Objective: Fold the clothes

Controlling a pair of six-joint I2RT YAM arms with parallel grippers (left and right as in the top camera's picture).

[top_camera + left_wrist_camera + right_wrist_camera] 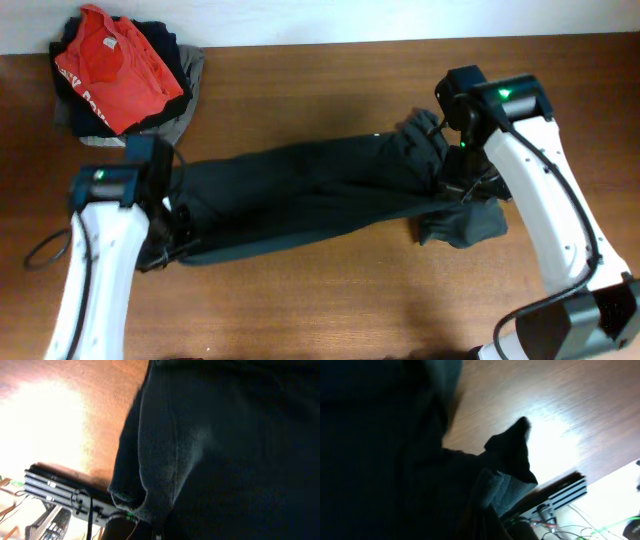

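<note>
On a brown wooden table (330, 300), seen from overhead, the dark clothes (310, 195) lie drawn into a long band between the left gripper (163, 232) and right gripper (452, 178), each pinched shut on an end, seemingly to hold it taut for folding; bare wood lies open in front. Left wrist: cloth fills the view, lit tabletop alongside. Right wrist: a loose corner (512, 457) trails onto clear wood.

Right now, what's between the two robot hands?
The dark clothes stretch along the table from the left gripper to the right gripper; the overhead view shows it.
</note>
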